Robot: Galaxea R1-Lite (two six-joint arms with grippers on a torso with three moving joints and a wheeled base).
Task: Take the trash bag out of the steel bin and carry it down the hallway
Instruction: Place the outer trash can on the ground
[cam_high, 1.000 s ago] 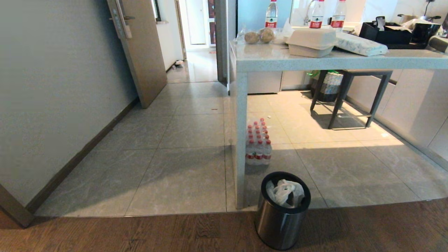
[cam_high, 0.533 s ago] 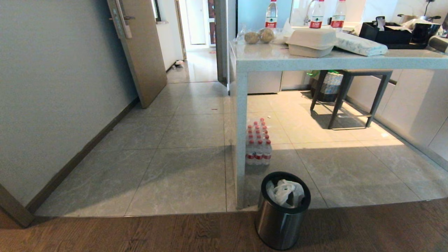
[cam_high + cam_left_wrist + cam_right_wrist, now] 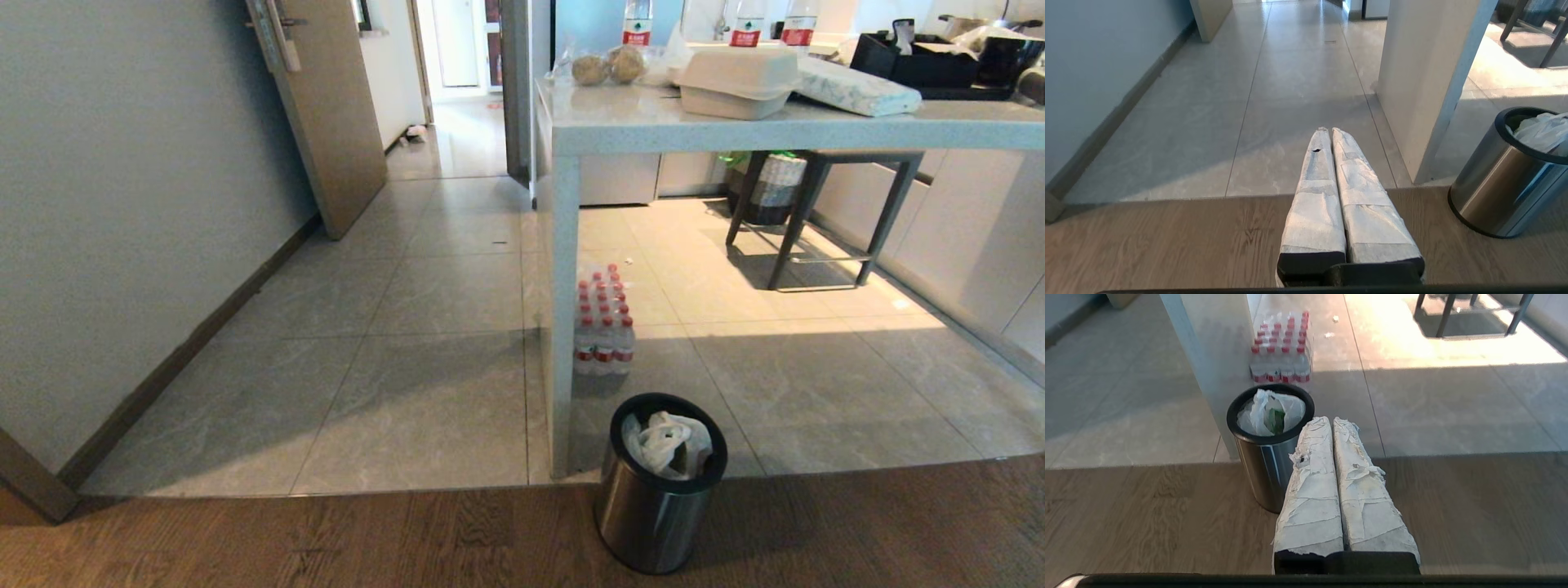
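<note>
Right gripper (image 3: 1333, 421): clenched, tape-wrapped fingers pressed together, holding nothing, hanging low over the dark wood-grain floor (image 3: 1147, 514). Neither arm shows in head view, so both look parked.

Key relation, right wrist view: small round brushed-steel bin w/ black rim (image 3: 1267, 465) sits just beside the fingertips at approx 10 o'clock, tips near the rim but apart from it. Thin crinkled translucent white trash bag (image 3: 1267, 412) is inside the bin, bunched, loose folds poking up at about rim level, a green scrap showing through. Bin's long axis is upright, so my read is the grab has to come from above, down into the mouth.

Left gripper (image 3: 1329, 130): also clenched, empty. From it the bin is at approx 3 o'clock and well apart, w/ the pale speckled counter leg (image 3: 1433, 81) further off between 1 and 2. So right arm is nearer and is the likely one to use; it would need to open first, then rise over the rim.

Head view: bin at approx 6 o'clock, close in, on the wood just short of the tile edge. Shrink-wrapped pack of red-capped water bottles (image 3: 602, 327) is beyond it at 12. Hallway w/ glossy pale grey tiles (image 3: 457, 139) runs off at approx 11, far end, past the open tan wooden door (image 3: 326, 114).
</note>
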